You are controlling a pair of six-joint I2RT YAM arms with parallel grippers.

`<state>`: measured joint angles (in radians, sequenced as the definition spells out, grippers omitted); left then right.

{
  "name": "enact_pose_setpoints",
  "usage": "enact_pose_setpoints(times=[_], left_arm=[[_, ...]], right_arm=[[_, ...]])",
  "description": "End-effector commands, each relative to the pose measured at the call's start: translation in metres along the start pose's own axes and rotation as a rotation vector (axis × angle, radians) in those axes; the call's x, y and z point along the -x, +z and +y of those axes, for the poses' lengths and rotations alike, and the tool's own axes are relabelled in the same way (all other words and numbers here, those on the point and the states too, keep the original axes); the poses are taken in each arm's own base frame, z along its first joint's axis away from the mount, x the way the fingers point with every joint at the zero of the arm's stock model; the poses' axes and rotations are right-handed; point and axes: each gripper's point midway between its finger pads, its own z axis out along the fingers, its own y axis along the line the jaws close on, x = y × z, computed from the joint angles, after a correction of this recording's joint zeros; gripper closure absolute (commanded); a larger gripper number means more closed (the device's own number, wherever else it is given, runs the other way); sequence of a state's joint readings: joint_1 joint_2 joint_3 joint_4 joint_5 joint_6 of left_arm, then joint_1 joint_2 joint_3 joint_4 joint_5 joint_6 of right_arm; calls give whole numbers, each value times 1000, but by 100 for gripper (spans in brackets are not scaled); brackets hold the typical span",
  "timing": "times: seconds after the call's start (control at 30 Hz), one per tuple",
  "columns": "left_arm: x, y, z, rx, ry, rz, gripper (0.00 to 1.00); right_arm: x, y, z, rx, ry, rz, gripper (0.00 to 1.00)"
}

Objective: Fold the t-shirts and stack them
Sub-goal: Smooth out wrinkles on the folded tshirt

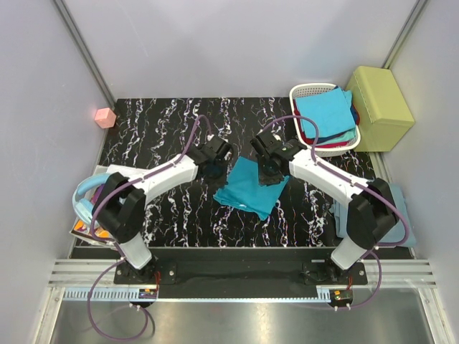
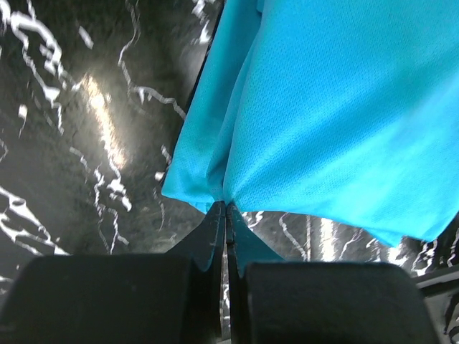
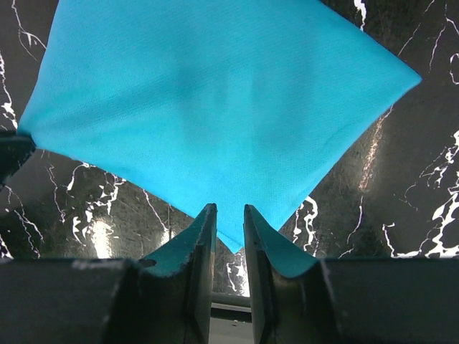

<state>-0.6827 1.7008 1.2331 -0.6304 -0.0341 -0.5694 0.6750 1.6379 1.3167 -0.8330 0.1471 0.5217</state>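
Observation:
A teal t-shirt lies folded in a diamond on the black marbled table, between both arms. My left gripper sits at the shirt's lower-left corner. In the left wrist view its fingertips are pressed together on a bunched corner of the teal cloth. My right gripper hovers over the shirt, toward its front corner. In the right wrist view its fingers stand apart, with the tip of the teal shirt reaching into the gap, not pinched.
A white slatted basket at the back right holds folded blue, teal and red shirts, beside a yellow-green box. A grey-blue shirt lies under the right arm. A pink cube sits back left. Light-blue clutter lies front left.

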Motion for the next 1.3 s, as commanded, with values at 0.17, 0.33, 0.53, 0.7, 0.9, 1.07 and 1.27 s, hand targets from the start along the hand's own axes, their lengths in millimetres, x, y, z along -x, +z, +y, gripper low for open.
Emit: enact_pose_setpoints(times=[0.17,0.33,0.53,0.7,0.9,1.07,1.27], left_arm=[[-17,-12,8,1,11,12,100],[-26,-10,11,6,15,31,100],[-28,-7,12,10,20,39,100],[-29,-8,12,8,20,39,100],[-34,-6,10,1,22,50,100],[-36,-6,8,-3,23,51,100],[-35,-5,6,-10,32,55,100]], right_arm=[[20,1,15,47,45,-47,72],[32,13,27,62,45,-51,73],[63,28,38,72,62,-71,74],[91,39,44,82,77,-93,74],[76,76,41,71,80,3,75],[46,98,31,48,85,90,77],[34,99,31,69,91,104,77]])
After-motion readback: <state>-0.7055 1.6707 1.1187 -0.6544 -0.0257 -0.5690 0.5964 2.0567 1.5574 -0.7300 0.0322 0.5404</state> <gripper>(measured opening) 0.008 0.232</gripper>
